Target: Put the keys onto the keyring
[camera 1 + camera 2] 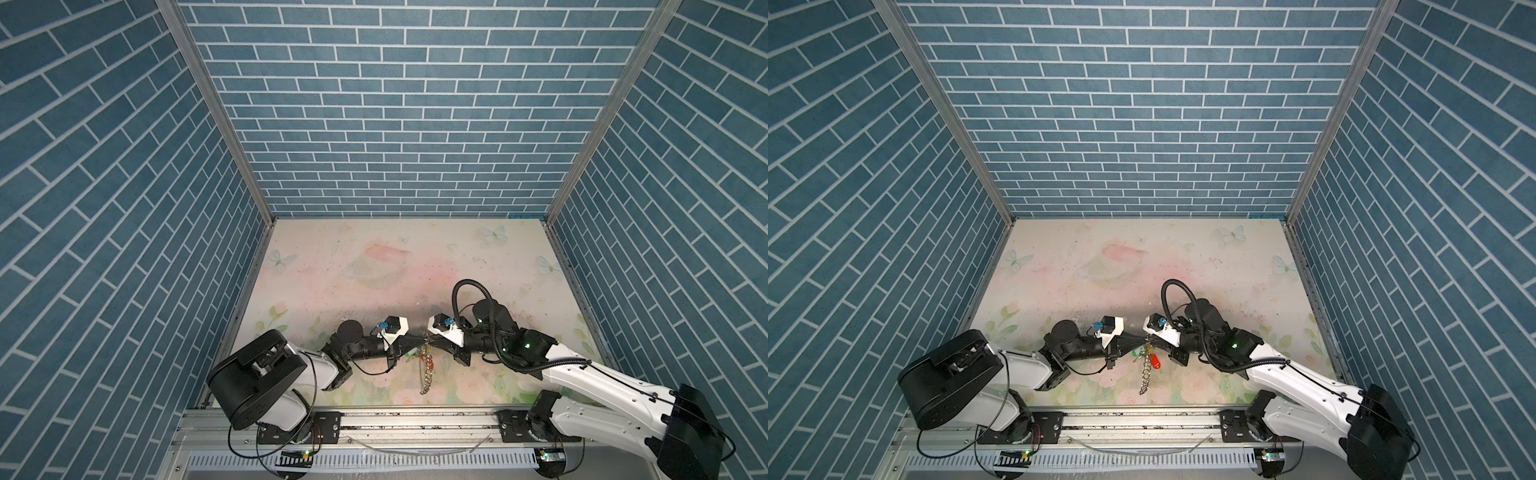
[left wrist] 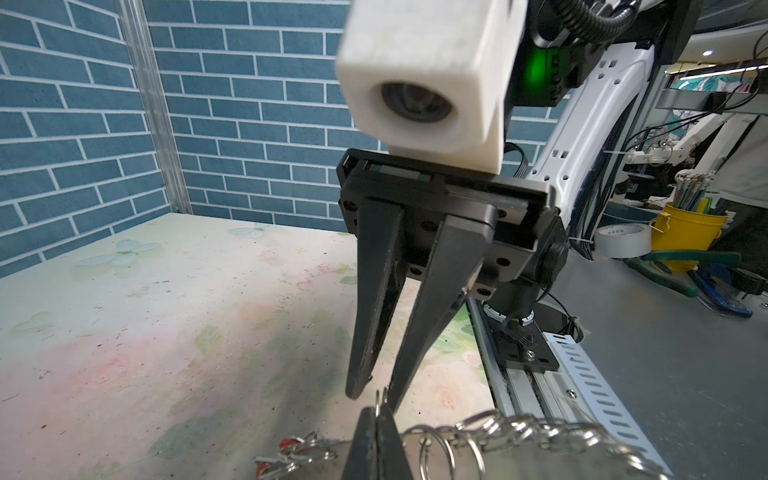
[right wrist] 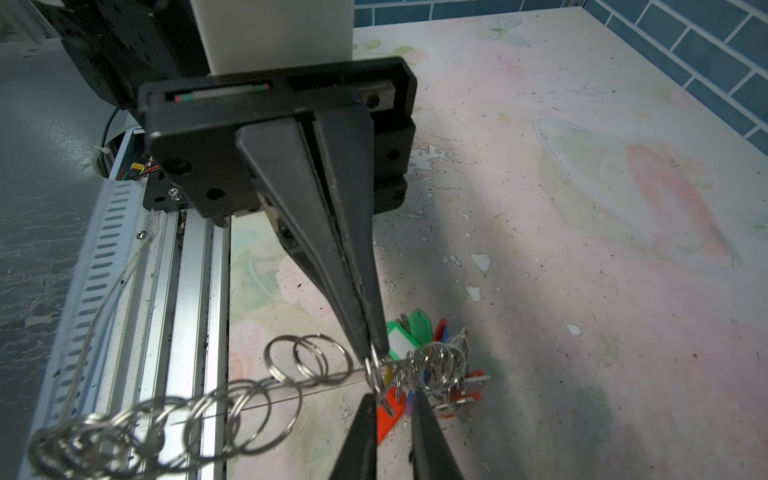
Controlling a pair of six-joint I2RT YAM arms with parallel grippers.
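Note:
The keyring (image 1: 1146, 372) hangs above the table near its front edge as a strand of silver wire rings; its grey plate (image 2: 498, 461) shows close up in the left wrist view. My left gripper (image 2: 377, 415) is shut on one wire ring (image 3: 374, 368) of it. My right gripper (image 3: 392, 399) faces it tip to tip, jaws a little apart, with that ring standing between its fingertips (image 2: 359, 386). Of the keys, a sliver of yellow tag (image 3: 388, 379) shows beside the pinched ring, among other tagged keys. In both top views the two grippers meet at one spot (image 1: 426, 341).
Green (image 3: 409, 332), red (image 1: 1155, 362) and orange (image 3: 469, 390) tagged keys hang in a bunch on the same keyring. The flowered table (image 1: 374, 266) is enclosed by blue brick walls. A metal rail (image 1: 415, 419) runs along the front edge, below the grippers.

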